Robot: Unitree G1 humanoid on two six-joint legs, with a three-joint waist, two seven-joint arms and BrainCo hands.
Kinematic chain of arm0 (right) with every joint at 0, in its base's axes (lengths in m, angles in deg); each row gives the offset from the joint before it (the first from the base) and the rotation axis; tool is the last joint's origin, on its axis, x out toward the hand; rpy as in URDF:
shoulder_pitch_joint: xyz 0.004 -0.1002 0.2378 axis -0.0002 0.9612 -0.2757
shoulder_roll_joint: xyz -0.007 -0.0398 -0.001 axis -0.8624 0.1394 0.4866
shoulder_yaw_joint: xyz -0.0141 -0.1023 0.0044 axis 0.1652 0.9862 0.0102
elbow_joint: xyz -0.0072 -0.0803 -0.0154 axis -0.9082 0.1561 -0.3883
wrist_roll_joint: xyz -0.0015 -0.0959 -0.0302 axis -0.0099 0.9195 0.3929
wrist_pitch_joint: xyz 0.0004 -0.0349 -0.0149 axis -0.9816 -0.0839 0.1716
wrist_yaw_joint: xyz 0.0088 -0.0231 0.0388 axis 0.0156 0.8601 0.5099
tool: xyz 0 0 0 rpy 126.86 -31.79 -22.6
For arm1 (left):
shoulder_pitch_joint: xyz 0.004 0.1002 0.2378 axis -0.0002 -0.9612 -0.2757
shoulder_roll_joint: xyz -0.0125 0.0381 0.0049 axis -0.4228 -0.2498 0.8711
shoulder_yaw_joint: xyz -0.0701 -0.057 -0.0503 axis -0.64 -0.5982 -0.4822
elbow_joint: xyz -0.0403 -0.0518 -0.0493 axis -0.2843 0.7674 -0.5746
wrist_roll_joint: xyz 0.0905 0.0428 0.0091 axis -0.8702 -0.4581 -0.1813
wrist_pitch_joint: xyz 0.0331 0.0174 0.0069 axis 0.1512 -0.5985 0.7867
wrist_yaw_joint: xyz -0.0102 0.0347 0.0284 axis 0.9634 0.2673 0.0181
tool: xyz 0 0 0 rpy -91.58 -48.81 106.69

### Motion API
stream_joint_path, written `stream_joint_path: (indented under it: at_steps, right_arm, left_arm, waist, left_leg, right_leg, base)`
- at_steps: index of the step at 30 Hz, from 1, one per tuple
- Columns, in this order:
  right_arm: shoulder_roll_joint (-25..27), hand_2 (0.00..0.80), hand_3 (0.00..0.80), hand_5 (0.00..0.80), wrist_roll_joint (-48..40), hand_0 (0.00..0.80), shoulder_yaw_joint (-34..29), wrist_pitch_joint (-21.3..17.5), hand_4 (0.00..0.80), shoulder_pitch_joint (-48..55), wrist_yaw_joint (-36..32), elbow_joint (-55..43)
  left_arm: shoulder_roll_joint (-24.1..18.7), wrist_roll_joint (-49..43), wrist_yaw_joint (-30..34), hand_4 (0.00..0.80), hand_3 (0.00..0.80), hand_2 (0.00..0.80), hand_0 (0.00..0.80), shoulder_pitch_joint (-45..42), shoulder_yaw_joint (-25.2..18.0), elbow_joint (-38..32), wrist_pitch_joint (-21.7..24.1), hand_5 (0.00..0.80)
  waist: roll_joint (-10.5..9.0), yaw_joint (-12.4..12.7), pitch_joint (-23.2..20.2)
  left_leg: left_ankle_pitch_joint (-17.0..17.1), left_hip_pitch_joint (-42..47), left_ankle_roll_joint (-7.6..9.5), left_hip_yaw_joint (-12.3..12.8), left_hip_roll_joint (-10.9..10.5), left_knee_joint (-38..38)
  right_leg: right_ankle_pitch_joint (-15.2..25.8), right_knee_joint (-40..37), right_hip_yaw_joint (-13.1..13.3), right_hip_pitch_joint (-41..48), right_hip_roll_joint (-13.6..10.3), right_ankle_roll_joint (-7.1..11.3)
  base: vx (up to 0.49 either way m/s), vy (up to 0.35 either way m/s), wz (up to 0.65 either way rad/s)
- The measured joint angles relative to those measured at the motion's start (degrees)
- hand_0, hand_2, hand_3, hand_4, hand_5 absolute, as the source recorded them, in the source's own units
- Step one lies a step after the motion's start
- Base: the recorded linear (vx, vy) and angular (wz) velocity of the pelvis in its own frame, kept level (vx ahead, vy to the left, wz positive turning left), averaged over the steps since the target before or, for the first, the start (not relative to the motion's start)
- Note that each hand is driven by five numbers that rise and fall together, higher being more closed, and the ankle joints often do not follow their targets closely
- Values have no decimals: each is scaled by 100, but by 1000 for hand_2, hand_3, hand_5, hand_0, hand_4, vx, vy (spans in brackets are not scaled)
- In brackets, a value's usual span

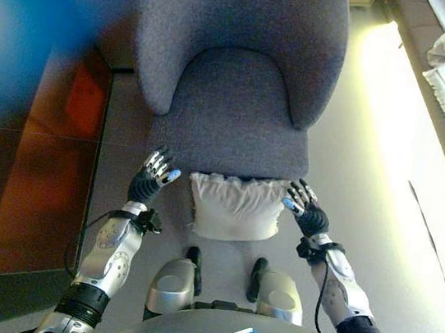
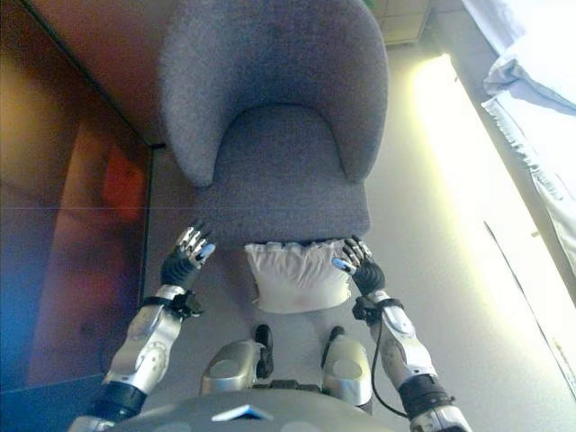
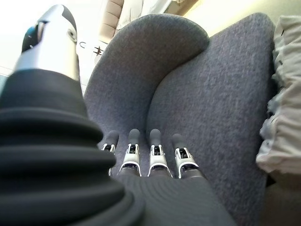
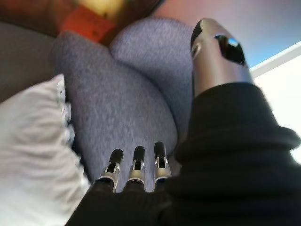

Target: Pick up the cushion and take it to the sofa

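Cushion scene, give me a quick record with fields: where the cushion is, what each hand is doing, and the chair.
cushion: white, frilled edge, on the floor against the front of the armchair seat
armchair: grey, seat bare
left hand: open, beside the cushion, not touching it
right hand: open, at the cushion's other side; contact unclear
task state: cushion not yet picked up

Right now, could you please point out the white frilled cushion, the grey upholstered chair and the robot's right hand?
white frilled cushion [image 1: 235, 210]: left eye view, middle of its face.
grey upholstered chair [image 1: 234, 110]: left eye view, seat centre.
right hand [image 1: 306, 209]: left eye view, back of the hand.
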Motion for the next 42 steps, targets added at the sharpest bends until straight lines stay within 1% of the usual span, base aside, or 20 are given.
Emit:
stream_joint_path:
  at_steps: [2,4,5,7,9,12,13,14,15,16,18,21,22,23,27,29,30,33,37,42]
  right_arm:
    - [-29,0,0,0,5,0,34,-1,0,-3,41,3]
    - [-118,0,0,0,6,0,31,-2,0,68,71,1]
    - [-123,0,0,0,6,0,30,-2,0,160,69,-9]
    - [-113,0,0,0,7,0,19,-3,0,271,68,-10]
    - [-157,0,0,0,20,0,23,-4,0,198,53,0]
    - [-157,0,0,0,21,0,22,-10,0,67,34,10]
    - [-157,0,0,0,23,0,21,-5,0,53,8,20]
    - [-158,0,0,0,53,0,19,4,0,49,-39,54]
    - [-141,0,0,0,71,0,14,14,0,35,-78,141]
    - [-113,0,0,0,83,0,-19,34,0,47,-108,220]
    - [46,0,0,0,177,0,-24,156,0,27,-128,225]
    - [271,0,0,0,227,0,-78,327,0,71,-157,-99]
    - [277,0,0,0,229,0,-129,385,0,59,-159,-95]
    - [294,0,0,0,238,0,-165,409,0,54,-158,-85]
    - [381,0,0,0,355,0,-142,453,0,-57,-149,78]
    - [386,0,0,0,457,0,-121,394,0,-233,-20,335]
    - [401,0,0,0,490,0,-99,333,0,-349,86,457]
    - [374,0,0,0,517,0,-44,110,0,-751,291,913]
    - [406,0,0,0,440,0,-8,-80,0,-1447,423,1515]
    - [567,0,0,0,316,0,-15,-5,0,-2263,584,1844]
  left_arm:
    - [-1,-3,89,0,0,0,0,28,-19,6,-14,0]
    - [-4,-11,184,0,0,0,0,-17,-137,10,-86,0]
    - [-23,-5,211,0,0,0,0,-28,-180,7,-128,0]
    - [-64,5,243,0,0,0,0,-41,-236,-11,-135,0]
    - [-179,7,235,0,0,0,0,-127,-247,0,-137,0]
    - [-234,3,205,0,0,0,0,-129,-219,69,-122,0]
    - [-248,3,195,0,0,0,0,-96,-219,69,-114,0]
    - [-269,5,174,0,0,0,0,-58,-213,76,-114,0]
    - [-261,6,140,0,0,0,0,-28,-180,91,-114,0]
    - [-224,5,140,0,0,0,0,-26,-146,93,-116,0]
    - [-93,4,96,0,0,0,0,-111,-105,70,-116,0]
    - [-74,7,74,0,0,0,0,-168,-132,-125,-148,0]
    - [-73,5,77,0,0,0,0,-165,-133,-167,-166,0]
    - [-71,3,78,0,0,0,0,-159,-133,-177,-223,0]
    - [-25,-1,117,0,0,0,0,-153,-102,30,-235,0]
    - [-49,-8,138,0,0,0,0,-30,-88,219,-203,0]
    - [-71,-10,108,0,0,0,0,190,-10,441,-174,0]
    - [-176,-17,8,0,0,0,0,649,274,857,-52,0]
    - [-204,-46,-225,0,0,0,0,1380,454,1408,116,0]
    - [-199,-48,-505,0,0,0,0,2296,567,1832,233,0]
  waist:
    - [21,5,98]
    - [23,73,106]
    - [36,120,97]
    - [4,135,62]
    - [-25,188,73]
    - [-165,115,95]
    - [-253,112,127]
    - [-349,62,140]
    - [-387,-49,169]
    - [-380,-68,178]
    - [-262,-43,142]
    - [-266,-96,136]
    - [-270,-110,134]
    - [-276,-116,129]
    - [-112,-114,17]
    - [-36,-70,7]
    - [-57,-18,17]
    - [-69,-16,180]
    - [12,-19,709]
    - [67,-49,1290]
  left_leg:
    - [-173,37,81,-17,-41,148]
    - [-175,144,185,44,-56,132]
    - [-138,167,224,151,-33,99]
    - [-116,129,209,339,85,103]
    - [-95,69,189,325,127,81]
    - [-127,69,69,270,96,84]
    - [-144,67,-23,205,87,113]
    - [-167,29,-155,91,95,195]
    - [-204,20,-259,-67,163,273]
    - [-218,43,-358,-155,269,276]
    - [-224,222,-363,-227,545,130]
    - [-163,377,-297,-248,739,-14]
    - [-103,356,-343,-234,772,91]
    - [13,290,-456,-200,795,264]
    - [20,166,-460,-171,768,167]
    - [3,145,-791,-138,737,8]
    - [-28,-28,-788,-136,650,121]
    - [-160,-541,-654,-140,493,632]
    - [-455,-1322,-564,-165,604,1576]
    - [-669,-2349,-479,-225,767,2537]
  right_leg:
    - [-1,448,-48,-66,-154,5]
    - [107,1034,-68,-269,-378,6]
    - [52,1396,-68,-420,-571,-90]
    - [39,1359,-49,-457,-884,-71]
    - [153,554,73,-410,-993,141]
    - [534,-637,197,-497,-1101,741]
    - [653,-966,196,-512,-1118,796]
    - [815,-1156,190,-468,-1140,770]
    - [1197,-1112,60,-364,-1109,728]
    - [1371,-951,-52,-333,-1025,533]
    - [1002,-609,-119,-307,-741,361]
    - [458,20,-194,-344,-652,303]
    - [313,139,-200,-340,-646,267]
    - [235,206,-223,-326,-669,262]
    - [298,98,-237,-307,-694,335]
    - [353,133,-183,-484,-773,392]
    - [362,244,-100,-696,-868,413]
    - [390,502,-29,-1093,-1124,475]
    - [409,859,110,-1660,-1148,429]
    - [576,1289,176,-2522,-1158,327]
  base:
    - [249,65,4]
    - [127,-94,5]
    - [102,-172,22]
    - [162,-245,27]
    - [177,-272,-12]
    - [259,-283,-31]
    - [288,-294,-3]
    - [283,-292,31]
    - [298,-273,53]
    - [319,-260,44]
    - [297,-221,13]
    - [238,-172,30]
    - [217,-74,44]
    - [167,20,35]
    - [42,156,20]
    - [-107,173,3]
    - [-22,100,1]
    - [-16,38,8]
    - [-110,26,-8]
    - [-127,20,-12]
